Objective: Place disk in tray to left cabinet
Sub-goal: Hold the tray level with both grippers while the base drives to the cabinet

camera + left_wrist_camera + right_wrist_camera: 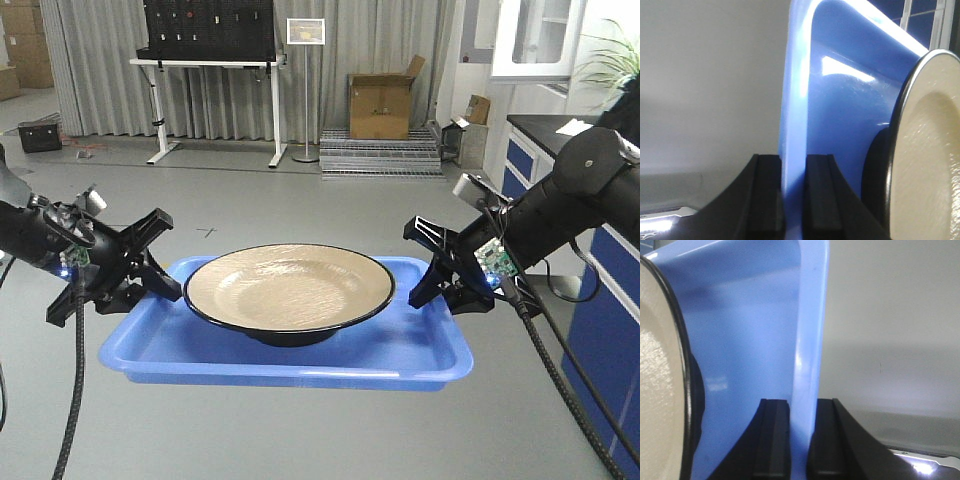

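I see the left gripper [152, 262] at 9 o'clock and the right gripper [428, 262] at 3 o'clock, jaws clamped on the tray [300, 368] rim; the disk [290, 285] sits in its middle.

Looks forward and slightly down from the front, whole tray [400, 352] mid-frame. Peers very close from each wrist along a tray rim; shares the plate [925, 165] edge.

Rim of the blue tray [810, 340] between the black fingers [772, 440] of the right gripper [799, 410], beige plate [657, 380] at left.
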Robot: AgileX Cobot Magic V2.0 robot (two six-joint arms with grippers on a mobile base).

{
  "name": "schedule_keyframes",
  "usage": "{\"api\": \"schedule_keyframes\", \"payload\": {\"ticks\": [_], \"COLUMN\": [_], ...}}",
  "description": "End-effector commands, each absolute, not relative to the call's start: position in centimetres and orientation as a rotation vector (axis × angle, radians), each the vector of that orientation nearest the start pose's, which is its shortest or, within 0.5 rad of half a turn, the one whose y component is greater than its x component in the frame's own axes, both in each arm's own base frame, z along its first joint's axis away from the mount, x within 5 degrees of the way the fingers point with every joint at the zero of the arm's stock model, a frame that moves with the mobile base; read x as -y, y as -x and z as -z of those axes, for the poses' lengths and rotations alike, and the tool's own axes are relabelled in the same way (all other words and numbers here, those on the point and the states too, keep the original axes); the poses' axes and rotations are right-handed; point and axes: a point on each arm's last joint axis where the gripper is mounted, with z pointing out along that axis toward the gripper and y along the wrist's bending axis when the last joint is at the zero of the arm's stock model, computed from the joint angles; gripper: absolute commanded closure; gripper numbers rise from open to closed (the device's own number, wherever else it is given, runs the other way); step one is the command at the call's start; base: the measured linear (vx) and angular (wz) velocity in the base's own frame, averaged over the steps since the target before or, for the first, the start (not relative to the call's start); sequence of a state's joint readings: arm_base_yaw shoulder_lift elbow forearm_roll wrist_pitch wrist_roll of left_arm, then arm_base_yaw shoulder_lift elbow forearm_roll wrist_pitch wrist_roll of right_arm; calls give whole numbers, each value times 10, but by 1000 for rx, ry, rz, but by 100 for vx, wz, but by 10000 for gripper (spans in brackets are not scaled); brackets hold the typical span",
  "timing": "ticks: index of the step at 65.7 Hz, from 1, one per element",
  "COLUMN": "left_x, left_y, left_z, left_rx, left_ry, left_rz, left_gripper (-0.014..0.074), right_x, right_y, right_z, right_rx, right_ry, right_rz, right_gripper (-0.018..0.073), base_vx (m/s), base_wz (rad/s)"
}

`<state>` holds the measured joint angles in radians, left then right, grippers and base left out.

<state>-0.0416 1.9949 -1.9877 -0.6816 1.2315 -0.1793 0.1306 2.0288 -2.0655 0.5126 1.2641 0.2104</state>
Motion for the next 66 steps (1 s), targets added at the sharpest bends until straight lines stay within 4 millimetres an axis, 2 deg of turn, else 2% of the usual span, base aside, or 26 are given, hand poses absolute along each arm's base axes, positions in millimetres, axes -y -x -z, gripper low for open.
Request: {"api": "schedule_keyframes", "payload": {"ticks": [1, 66], "left_x": [99, 99], "left_y": [-408, -408], "left_z": [-396, -396], "left_rx": [-2477, -2476], "left_ry": [232, 233], "left_rz": [1316, 1315], "left_gripper": [597, 597], "right_x": [-124, -124], "right_y": [-412, -412], "right_z": [-393, -393], "right_rx": [-2506, -2507], "right_ry": [-112, -111], "right_rz": [-1098, -1097], "right_gripper": [564, 564], "base_vx": [61, 66], "base_wz": [4, -2]}}
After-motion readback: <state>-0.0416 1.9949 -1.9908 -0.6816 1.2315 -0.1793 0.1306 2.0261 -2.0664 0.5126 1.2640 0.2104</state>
